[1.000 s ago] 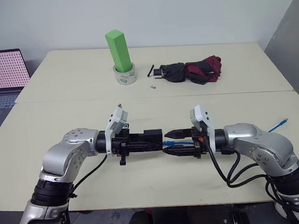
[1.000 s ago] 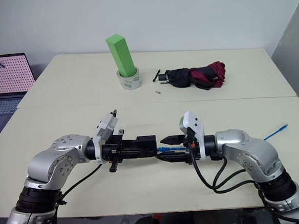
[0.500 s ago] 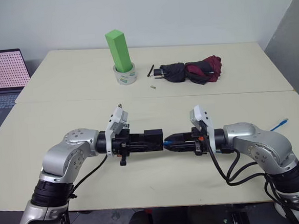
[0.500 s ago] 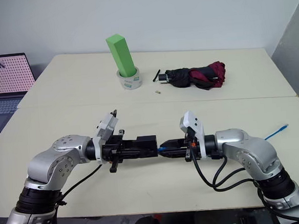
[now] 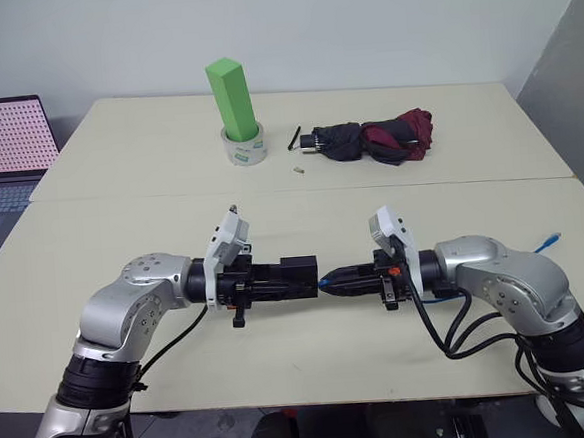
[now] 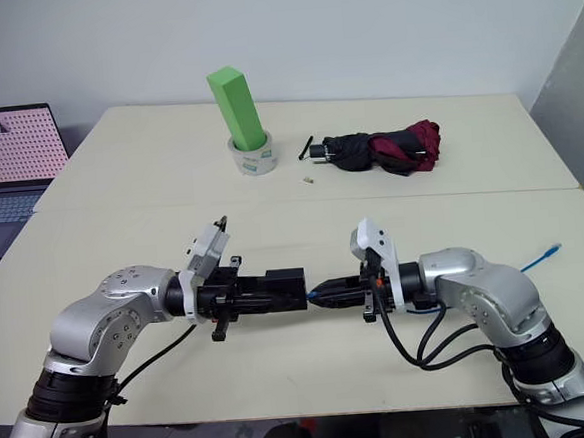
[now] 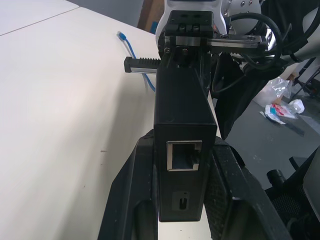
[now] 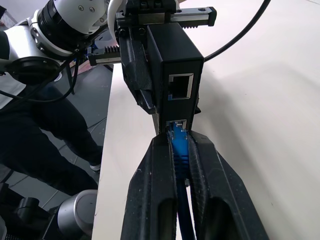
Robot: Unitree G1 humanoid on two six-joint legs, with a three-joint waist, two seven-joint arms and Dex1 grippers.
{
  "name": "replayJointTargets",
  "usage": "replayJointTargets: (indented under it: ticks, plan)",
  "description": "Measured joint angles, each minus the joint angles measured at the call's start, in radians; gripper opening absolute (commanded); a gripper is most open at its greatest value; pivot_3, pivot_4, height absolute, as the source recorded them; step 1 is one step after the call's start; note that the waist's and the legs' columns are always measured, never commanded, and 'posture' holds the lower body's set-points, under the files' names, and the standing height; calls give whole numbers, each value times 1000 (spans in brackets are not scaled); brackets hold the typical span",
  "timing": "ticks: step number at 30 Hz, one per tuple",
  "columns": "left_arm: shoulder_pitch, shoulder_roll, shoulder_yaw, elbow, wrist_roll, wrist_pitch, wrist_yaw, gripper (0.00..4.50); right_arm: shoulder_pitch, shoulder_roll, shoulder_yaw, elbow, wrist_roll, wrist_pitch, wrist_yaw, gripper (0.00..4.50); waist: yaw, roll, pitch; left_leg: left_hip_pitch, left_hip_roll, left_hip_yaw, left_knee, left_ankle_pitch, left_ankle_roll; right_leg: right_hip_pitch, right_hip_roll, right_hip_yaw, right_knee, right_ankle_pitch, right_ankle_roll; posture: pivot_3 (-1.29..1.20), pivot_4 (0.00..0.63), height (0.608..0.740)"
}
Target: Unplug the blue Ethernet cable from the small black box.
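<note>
right wrist view, blue ethernet cable point(image 8: 178, 142) plugged, left wrist view, spare port

The blue Ethernet cable point(image 8: 178, 150) is mostly hidden between the right hand point(image 8: 175, 145) fingers, and its plug tip is buried in the small black box point(image 8: 175, 55). The laptop point(image 5: 1, 149) is cut off by the edge. A speck on the table point(image 5: 295, 167) is too small to identify.

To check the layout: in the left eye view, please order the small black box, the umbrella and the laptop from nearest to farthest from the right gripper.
1. small black box: just left of the right gripper.
2. umbrella: far side of the table.
3. laptop: beyond the table's left edge.
</note>
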Motion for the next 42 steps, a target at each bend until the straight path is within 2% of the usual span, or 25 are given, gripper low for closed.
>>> replayJointTargets:
  ticks: [8, 11, 14, 15, 17, 19, 22, 23, 27, 30, 33, 38, 42]
  plan:
    - [57, 43, -14, 46, 130, -159, -22, 788, 2, -87, -16, 84, -56, -46, 50, 46, 1, 0, 0, 0, 0, 0, 0, -2, 3, 0, 0, 0, 0, 0, 0, 0, 150, 740]
    - [68, 44, -14, 63, 154, -189, -20, 788, 2, -82, -22, 141, -100, -92, 38, 46, 1, 0, 0, 0, 0, 0, 0, -2, 3, 0, 0, 0, 0, 0, 0, 0, 150, 740]
    - [75, 39, -14, 78, 167, -207, -13, 788, -37, -3, -31, 298, -236, -230, -94, 46, -1, 0, 0, 0, 0, 1, 0, -1, 3, -1, 0, 1, 1, 0, 0, 0, 150, 740]
    - [79, 37, -11, 81, 177, -218, 1, 788, -78, 50, -26, 440, -353, -339, -225, 46, -2, 0, 0, 1, 0, 1, 0, -1, 1, -1, 0, 1, 1, 0, 0, 0, 150, 740]
    - [77, 24, -13, 82, 188, -231, 12, 788, -126, 86, -31, 581, -451, -422, -348, 746, -3, 1, 0, 0, 0, 3, 0, 0, -1, -3, 0, 3, 2, 0, 0, 0, 150, 740]
    - [78, 20, -13, 96, 203, -250, 32, 788, -163, 123, -49, 718, -523, -509, -446, 1163, -1, 1, 0, -1, 0, 4, -1, 0, -1, -4, 0, 2, 1, 0, 0, 0, 150, 740]
    - [76, -3, -12, 120, 225, -271, 68, 788, -172, 147, -69, 795, -553, -563, -473, 1915, -3, 1, 1, -2, 1, 5, -2, 0, -1, -5, 0, 3, 1, 0, 0, 0, 150, 740]
    - [76, -6, -11, 121, 226, -274, 72, 788, -172, 147, -70, 797, -552, -564, -471, 2028, -3, 1, 1, -2, 1, 6, -2, 0, -1, -5, 0, 3, 1, 0, 0, 0, 150, 740]
    - [71, -38, 5, 144, 247, -315, 145, 788, -150, 131, -96, 737, -544, -552, -417, 2896, -1, 1, 1, -2, 1, 6, -1, 0, 0, -6, 0, 3, 2, 0, 0, 0, 150, 740]
    - [52, -100, 55, 216, 298, -388, 282, 788, -75, 75, -114, 554, -491, -509, -317, 3488, 2, 1, 1, -2, 1, 6, -1, 0, 0, -5, -1, 3, 2, 0, 0, 0, 150, 740]
    - [15, -163, 124, 320, 373, -484, 471, 788, -6, 33, -123, 312, -363, -434, -178, 4239, 2, 1, 0, -2, 1, 6, -1, 0, 0, -5, -1, 3, 2, 0, 0, 0, 150, 740]
    - [-7, -222, 184, 460, 460, -652, 683, 788, 14, 19, -98, 60, -237, -308, -94, 4239, -1, 0, 0, -2, 1, 5, -1, 0, 0, -5, -1, 2, 2, 0, 0, 0, 150, 740]
    - [-23, -276, 236, 566, 463, -721, 778, 788, -1, 31, -54, 25, -238, -262, -100, 4239, 2, 0, 0, -2, 0, 5, 0, 0, 0, -5, -2, 2, 2, 0, 0, 0, 150, 740]
